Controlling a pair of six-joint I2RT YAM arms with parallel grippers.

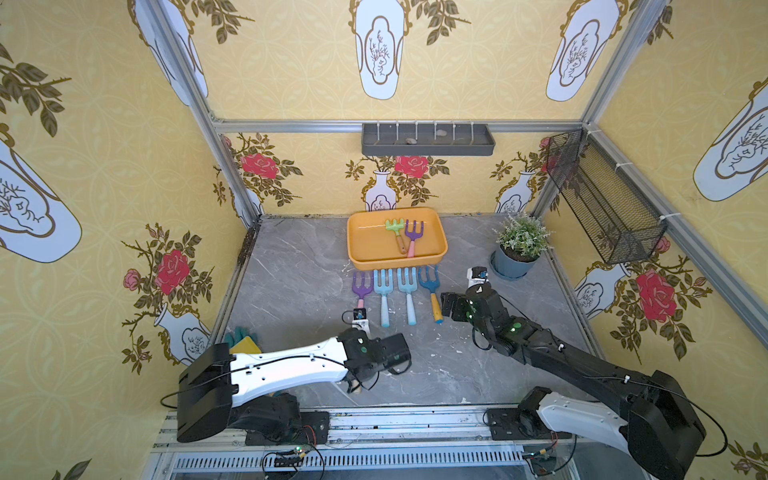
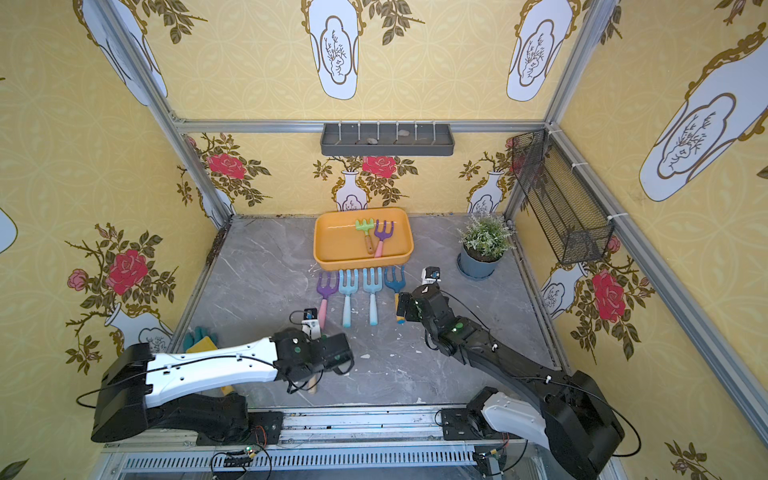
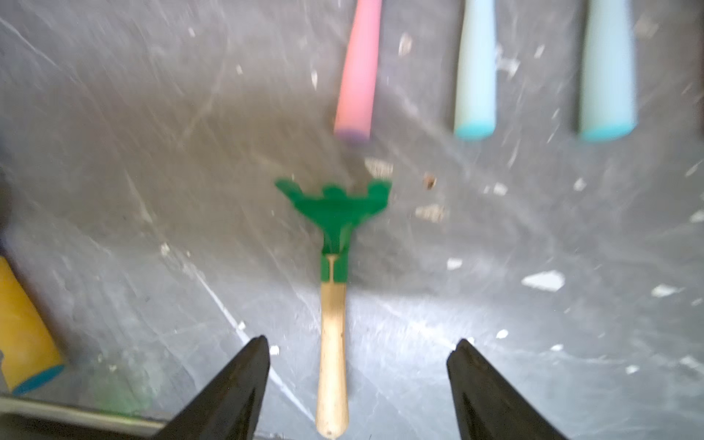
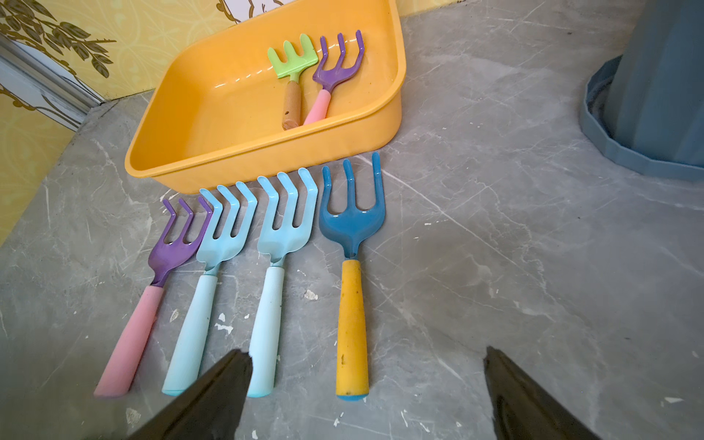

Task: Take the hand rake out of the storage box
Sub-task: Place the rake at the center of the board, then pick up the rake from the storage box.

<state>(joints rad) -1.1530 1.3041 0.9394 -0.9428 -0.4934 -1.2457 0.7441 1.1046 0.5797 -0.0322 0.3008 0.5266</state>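
Both arms forward and low; left tool [image 3: 362,341] and right tool [image 4: 367,350] tilted downward, jaws wide apart.

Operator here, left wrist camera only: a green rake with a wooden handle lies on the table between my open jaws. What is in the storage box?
Observer: Two tools lie in the storage box: a light green rake and a purple fork with a pink handle.
Operator: Where is the right gripper?
Observer: The right gripper is open and empty, near the yellow handle of the blue fork.
Operator: What lies before the box?
Observer: A row of four forks, tines toward its front wall.
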